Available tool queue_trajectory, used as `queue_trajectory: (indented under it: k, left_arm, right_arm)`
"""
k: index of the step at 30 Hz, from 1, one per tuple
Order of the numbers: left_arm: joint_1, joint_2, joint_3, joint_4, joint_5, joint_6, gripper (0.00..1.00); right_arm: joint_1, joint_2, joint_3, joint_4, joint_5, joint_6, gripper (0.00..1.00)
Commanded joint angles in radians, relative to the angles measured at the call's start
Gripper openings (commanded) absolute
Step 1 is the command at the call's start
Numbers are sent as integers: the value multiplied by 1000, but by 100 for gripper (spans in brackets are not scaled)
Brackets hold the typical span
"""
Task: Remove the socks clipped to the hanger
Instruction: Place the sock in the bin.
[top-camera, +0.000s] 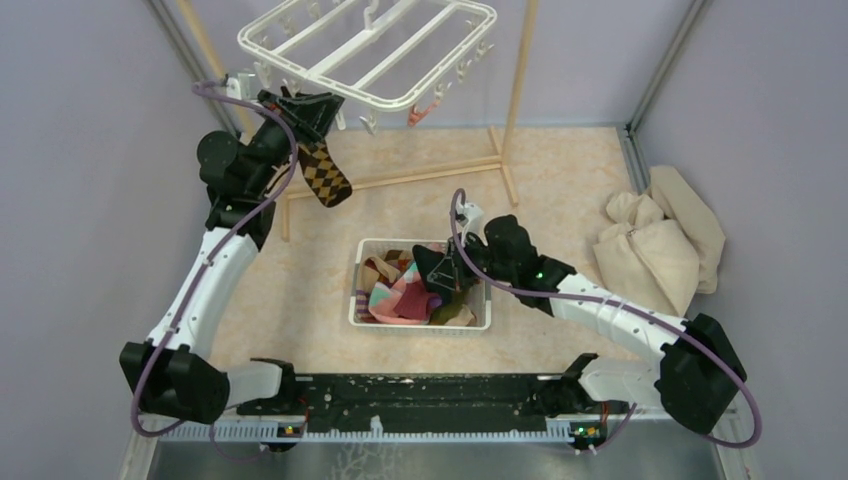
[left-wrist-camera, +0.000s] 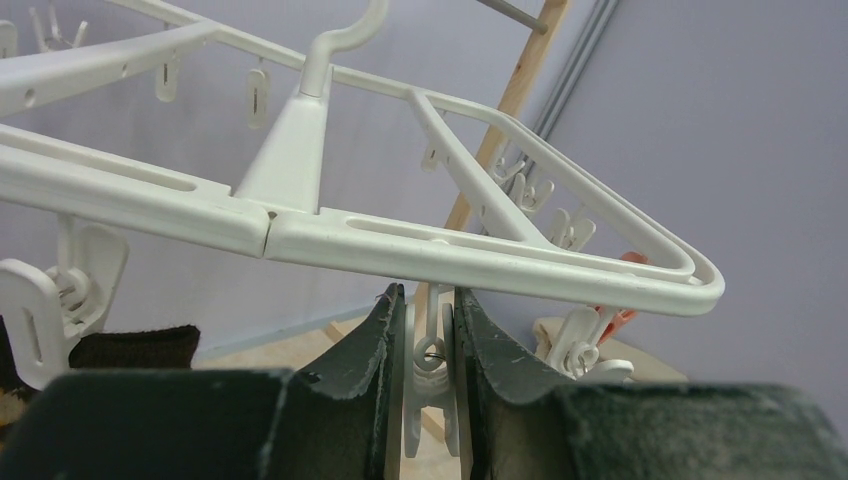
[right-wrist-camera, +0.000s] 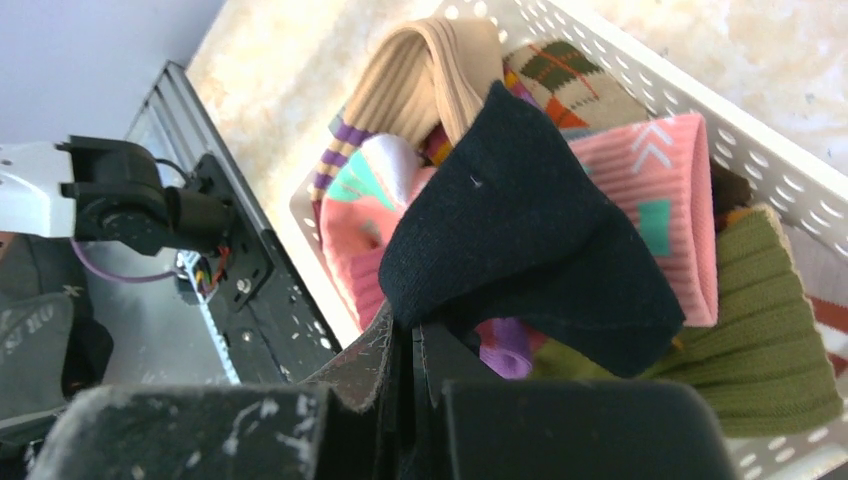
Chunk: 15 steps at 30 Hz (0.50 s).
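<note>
Seen from above, a white plastic rectangular drying hanger (top-camera: 345, 88) with cross bars and small dangling clips hangs at the back of a beige speckled worktop (top-camera: 300, 290). Just behind it is a wooden pole rack (top-camera: 513, 90).

The left gripper (top-camera: 300, 112) is up at the hanger's near left edge. In the left wrist view its dark fingers (left-wrist-camera: 365, 345) stand on either side of a white plastic clip (left-wrist-camera: 430, 385) that dangles under the hanger's rim, and they pinch it between them. A brown argyle sock (top-camera: 326, 175) hangs just below this gripper. A dark cuff shows beside a neighbouring clip, and I cannot tell whether that clip grips it. Further right along the hanger's near edge, a small pinkish-orange clip (top-camera: 415, 115) hangs among the white ones.

The right gripper (top-camera: 440, 272) is over a white slotted plastic basket (top-camera: 420, 325) in the middle of the worktop. In the right wrist view its fingers are pressed together on the edge of a black sock (right-wrist-camera: 530, 230). This sock hangs above the loose socks in the basket:
- a pink sock with mint patches (right-wrist-camera: 655, 170)
- an olive ribbed sock (right-wrist-camera: 770, 330)
- a beige ribbed sock (right-wrist-camera: 440, 60)
- a bit of purple sock (right-wrist-camera: 505, 350)

A heap of beige cloth (top-camera: 660, 240) lies on the worktop to the right of the basket.
</note>
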<state>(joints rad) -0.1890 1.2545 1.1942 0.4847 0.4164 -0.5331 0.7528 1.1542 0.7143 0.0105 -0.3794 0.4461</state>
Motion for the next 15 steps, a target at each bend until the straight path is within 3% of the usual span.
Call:
queue_trajectory:
  k: [1,15]
  left_arm:
    - [-26,-37,-9,-18,-56,9,12]
    - [-199,-20,0,-87,-345,62,10]
  right_arm:
    - [22,-24,42,-61,69,-48,0]
    - [109,-10,22,-175,236,-98,0]
